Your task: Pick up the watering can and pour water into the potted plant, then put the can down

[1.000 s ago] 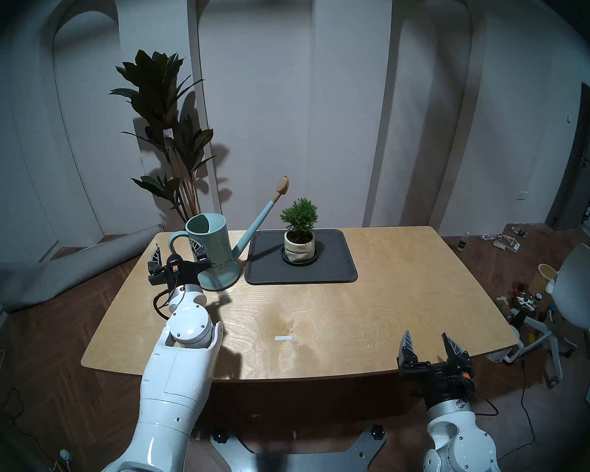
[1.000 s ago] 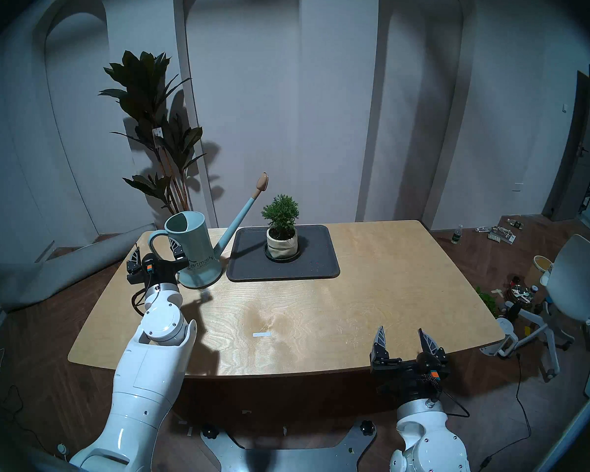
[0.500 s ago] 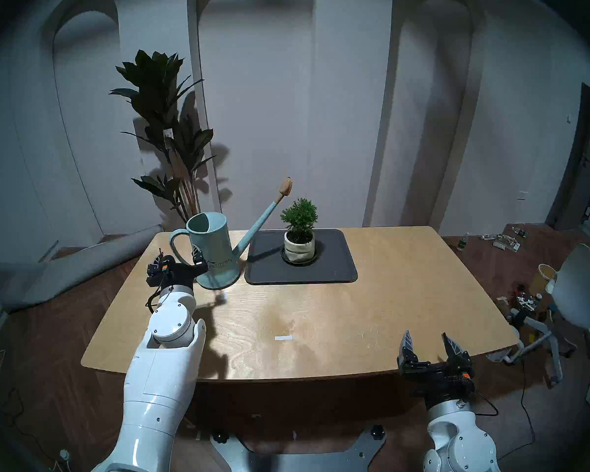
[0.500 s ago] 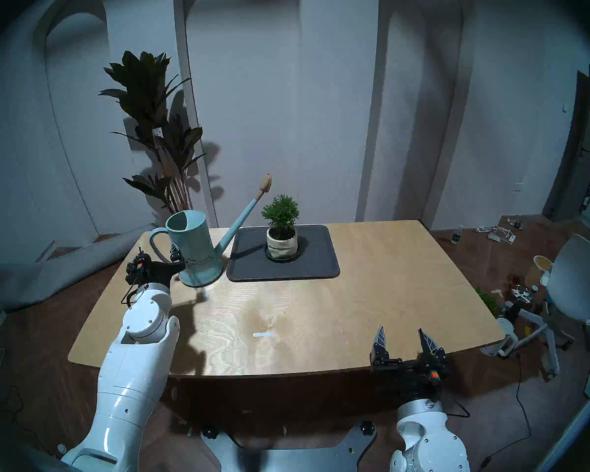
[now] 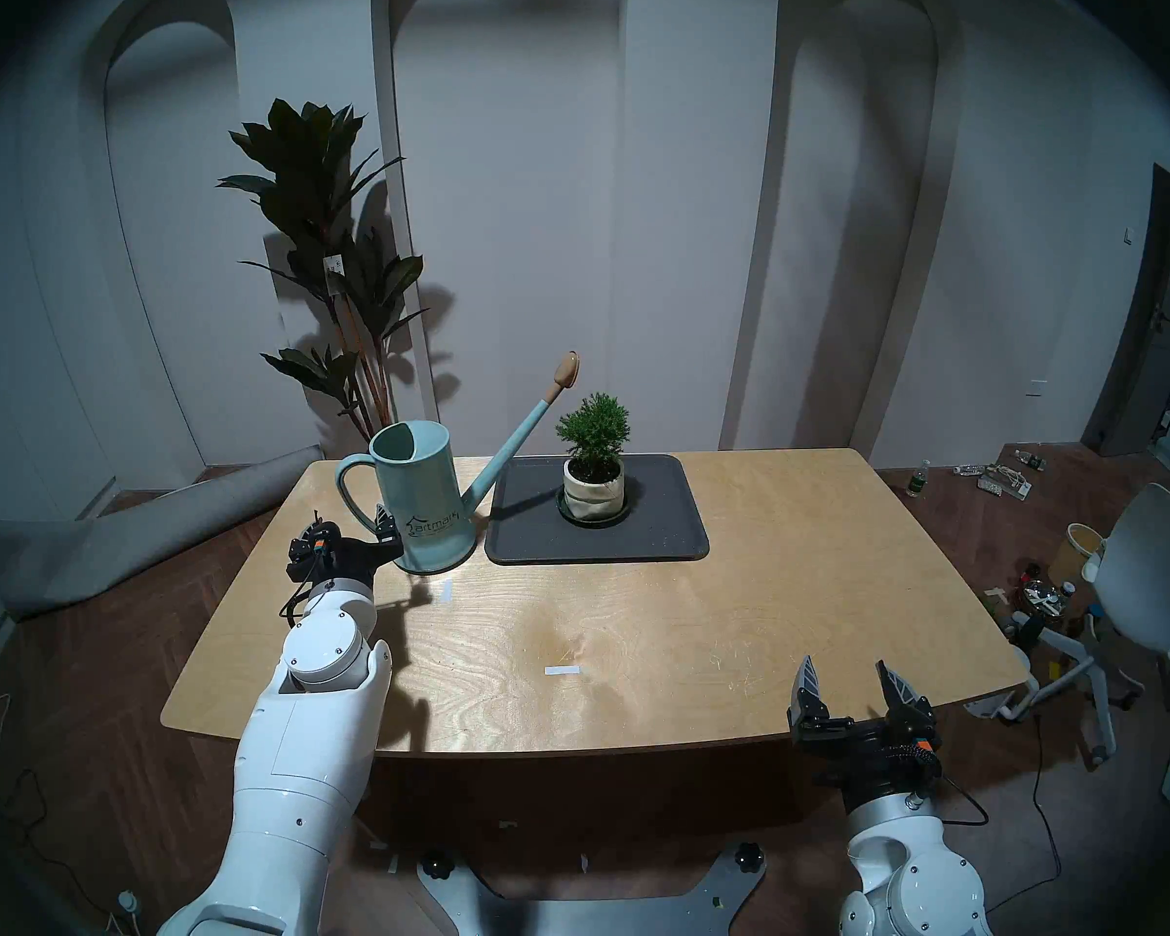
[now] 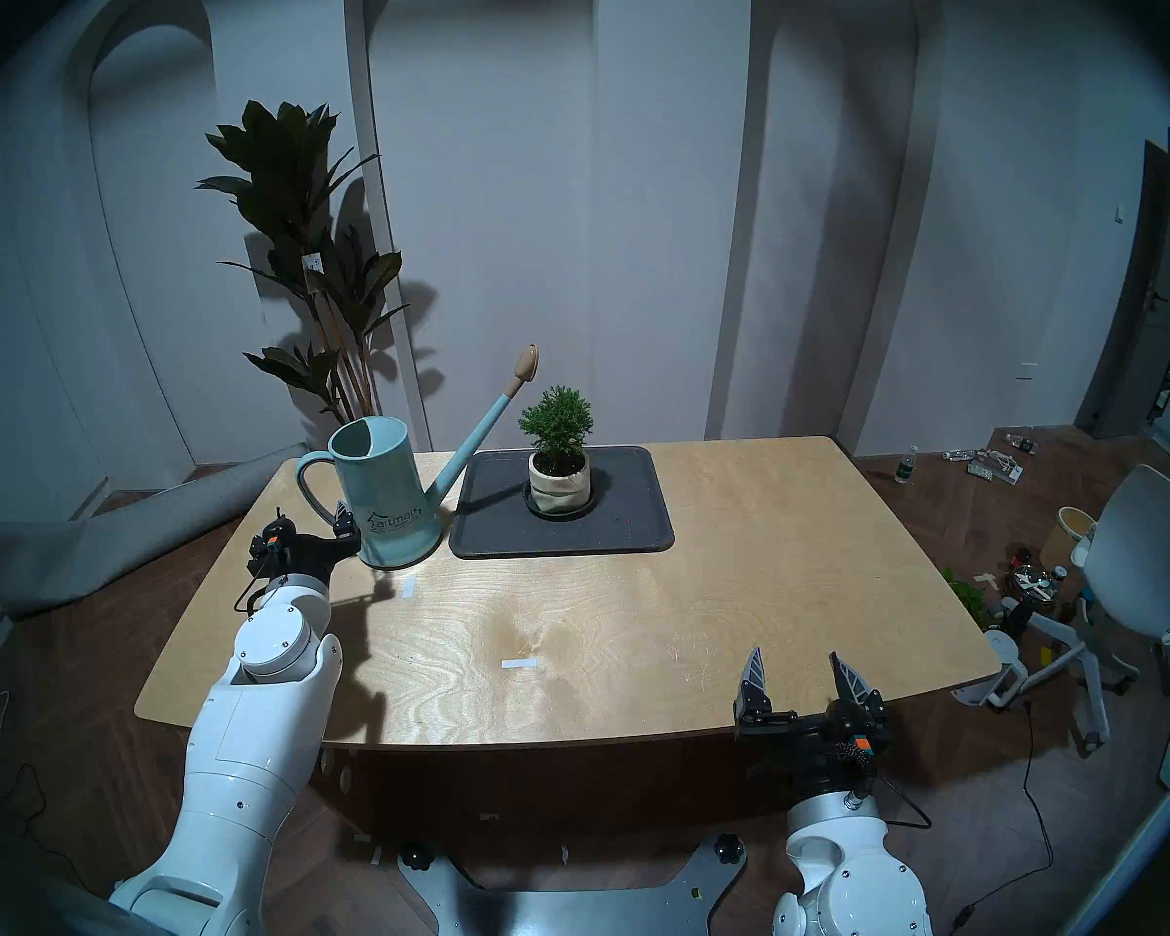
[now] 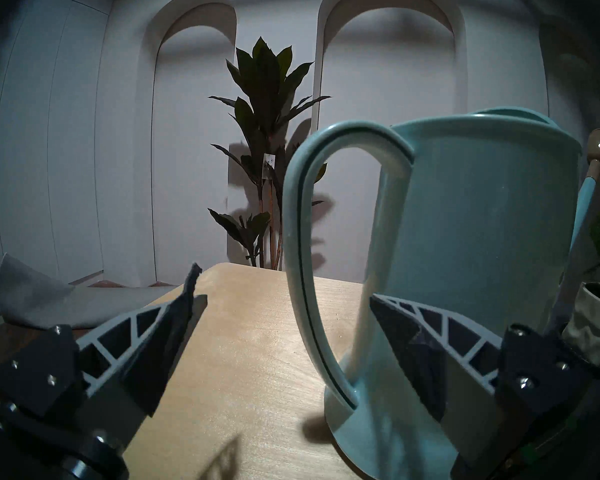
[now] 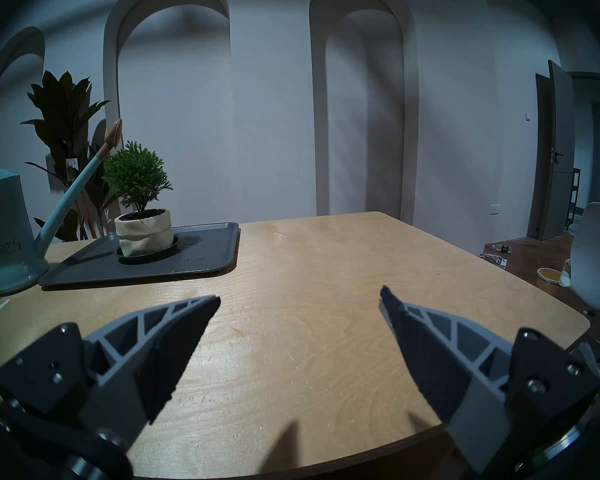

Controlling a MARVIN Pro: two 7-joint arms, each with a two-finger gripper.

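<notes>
The pale teal watering can (image 5: 427,502) stands upright on the table's far left, its spout rising right toward the potted plant (image 5: 594,435). The can also shows in the right head view (image 6: 386,502) and in both wrist views (image 7: 465,261) (image 8: 4,233). The small green shrub sits in a cream pot on a dark saucer (image 6: 556,441) (image 8: 139,198). My left gripper (image 5: 349,522) (image 6: 310,519) is open, low by the can. In the left wrist view (image 7: 284,285) the loop handle's lower part lies between the fingers, and I cannot tell if they touch it. My right gripper (image 5: 844,671) (image 6: 796,658) (image 8: 300,295) is open and empty at the near right edge.
The pot stands on a dark tray (image 5: 670,543) just right of the can. Two white tape strips (image 5: 562,671) (image 5: 446,590) lie on the wooden table (image 5: 771,577). A tall dark floor plant (image 5: 326,239) stands behind, a grey roll (image 5: 130,543) to the left, and a white chair (image 5: 1149,563) to the right.
My left gripper has drawn back toward me and to the left, lower beside the can. The can's spout shifted slightly right at first, then stayed still. The right arm has not moved.
</notes>
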